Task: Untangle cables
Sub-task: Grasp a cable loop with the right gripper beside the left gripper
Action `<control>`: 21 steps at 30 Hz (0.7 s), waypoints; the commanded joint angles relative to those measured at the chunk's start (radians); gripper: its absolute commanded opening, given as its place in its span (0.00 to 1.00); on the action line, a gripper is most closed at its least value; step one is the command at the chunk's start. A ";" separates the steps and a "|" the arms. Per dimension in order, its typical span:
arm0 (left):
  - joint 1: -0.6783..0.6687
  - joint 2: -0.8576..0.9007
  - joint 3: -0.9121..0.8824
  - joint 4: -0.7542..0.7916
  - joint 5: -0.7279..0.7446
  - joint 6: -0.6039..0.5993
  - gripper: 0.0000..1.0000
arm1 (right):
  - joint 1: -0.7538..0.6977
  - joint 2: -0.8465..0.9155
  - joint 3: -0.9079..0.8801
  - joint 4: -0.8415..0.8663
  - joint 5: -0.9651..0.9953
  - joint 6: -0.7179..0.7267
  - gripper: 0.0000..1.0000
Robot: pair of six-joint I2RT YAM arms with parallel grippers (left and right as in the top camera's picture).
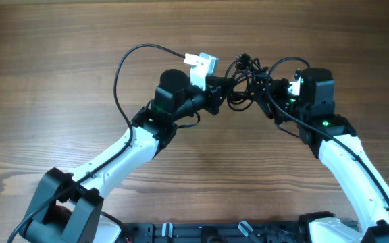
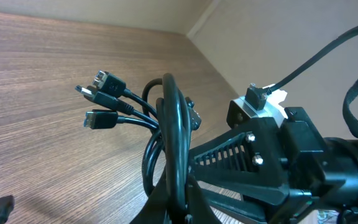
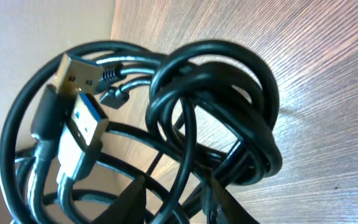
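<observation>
We hold the cables (image 1: pixel 243 79) above the table (image 1: pixel 59 54), upper centre of the frame. Left hand (image 1: pixel 216 94) clamps one loop, right hand (image 1: pixel 265 91) grips the coil. It's one knotted bundle, so nearly everything is left to do.

A brown wood-grain table (image 1: pixel 46 67) fills the overhead frame (grain running left to right). A plain beige wall (image 2: pixel 278 37) takes the upper right of the left wrist view, meeting the table's edge.
</observation>
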 commanded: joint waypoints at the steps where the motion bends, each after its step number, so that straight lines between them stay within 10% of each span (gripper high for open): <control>1: -0.004 -0.026 0.006 0.024 0.072 -0.010 0.04 | 0.002 0.017 0.016 0.003 0.038 0.019 0.29; 21: -0.050 -0.026 0.006 0.090 0.072 -0.039 0.04 | 0.003 0.017 0.016 0.006 0.022 0.157 0.04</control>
